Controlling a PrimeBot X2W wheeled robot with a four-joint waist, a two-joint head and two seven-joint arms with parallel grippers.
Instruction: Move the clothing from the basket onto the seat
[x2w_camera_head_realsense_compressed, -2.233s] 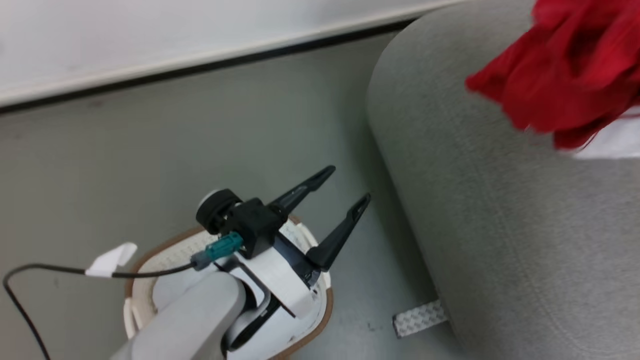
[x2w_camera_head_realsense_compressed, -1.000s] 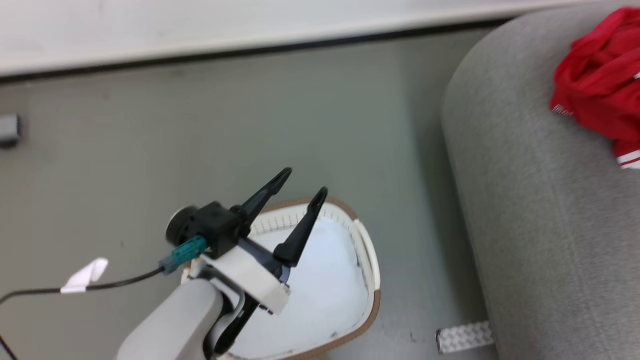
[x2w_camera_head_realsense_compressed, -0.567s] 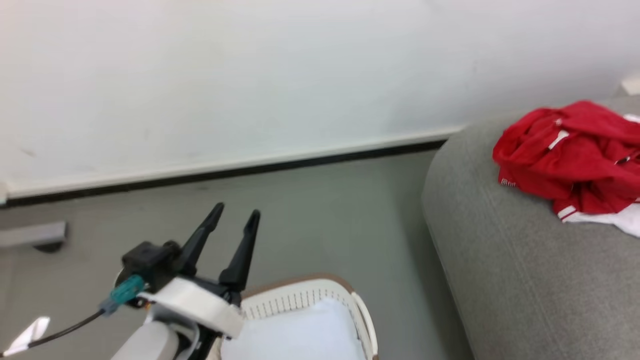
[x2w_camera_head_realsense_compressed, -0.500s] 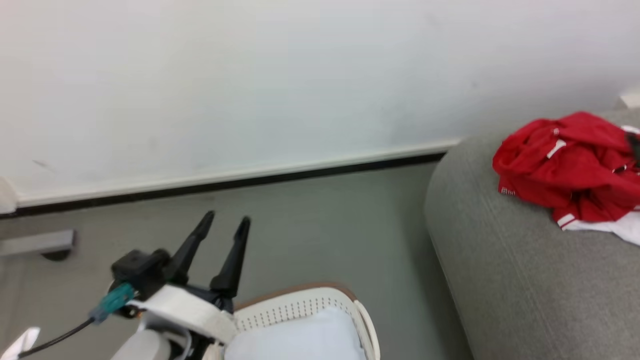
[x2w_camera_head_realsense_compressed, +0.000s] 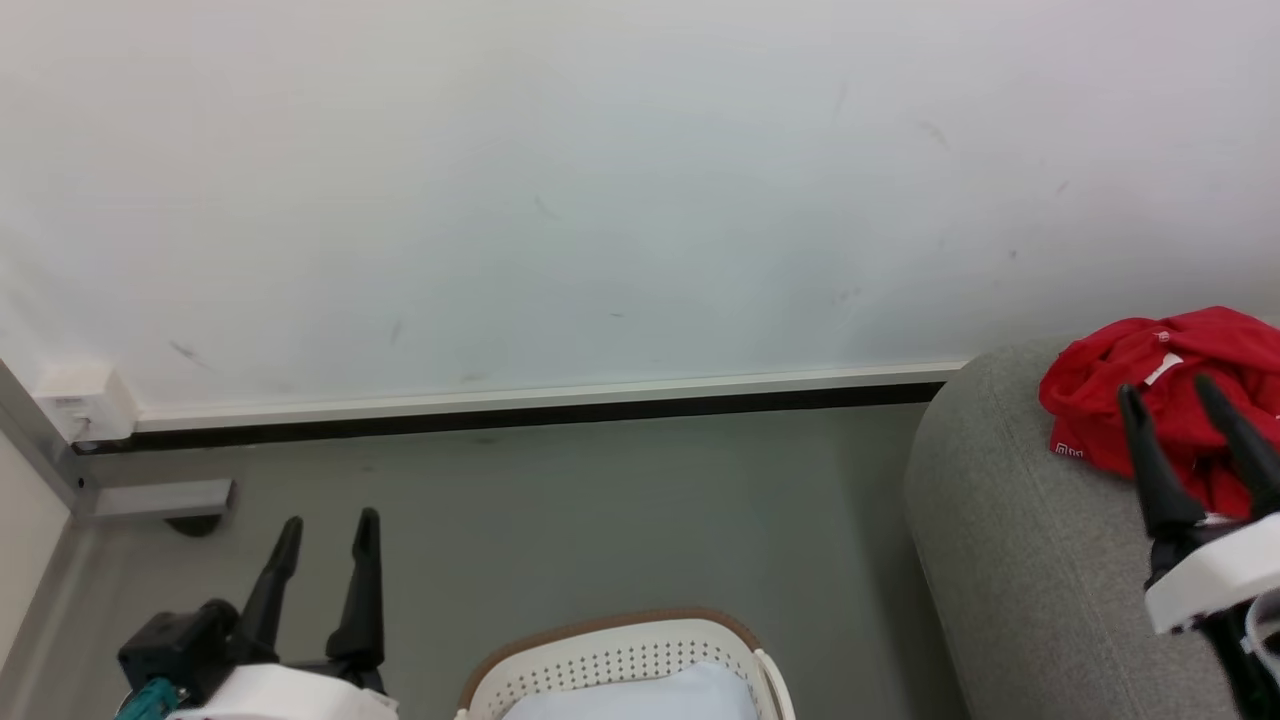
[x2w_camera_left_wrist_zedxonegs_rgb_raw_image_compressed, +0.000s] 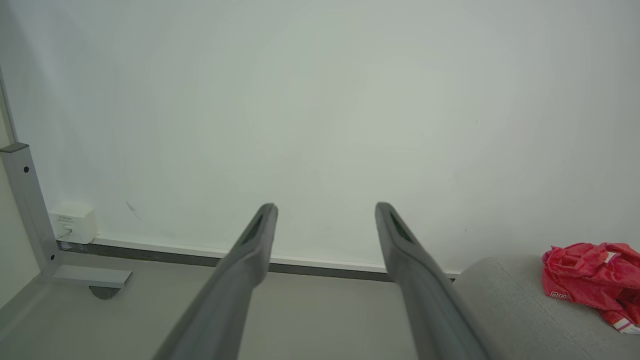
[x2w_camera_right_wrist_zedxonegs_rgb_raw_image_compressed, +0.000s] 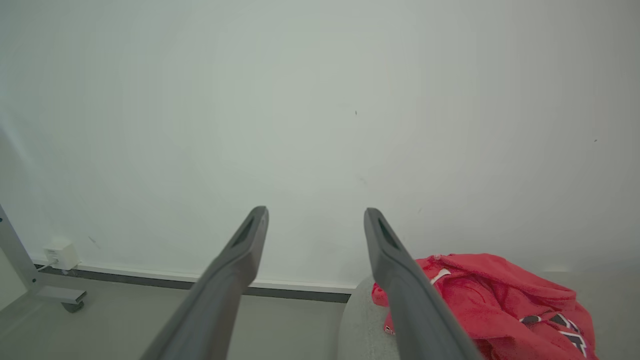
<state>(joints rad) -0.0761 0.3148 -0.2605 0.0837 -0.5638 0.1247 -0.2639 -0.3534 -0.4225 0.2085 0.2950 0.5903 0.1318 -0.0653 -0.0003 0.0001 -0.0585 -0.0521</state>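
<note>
1. Left gripper: low on the left, above the floor and just left of the basket. Fingers fully open, nothing between them.
2. Right gripper: low on the right, over the seat. Fingers parted about as much, also empty.
3. Clothing: lies crumpled on the seat's top, toward the far side by the wall. It is well apart from the basket.
4. In the head view the right fingers overlap the clothing. The gripper is probably nearer and not touching it, but depth is hard to judge.
5. Basket: on the floor at the near edge, left of the seat. Only its far rim is in frame, with pale cloth inside.
6. Far left by the wall: a grey metal frame foot and a small white wall box.
</note>
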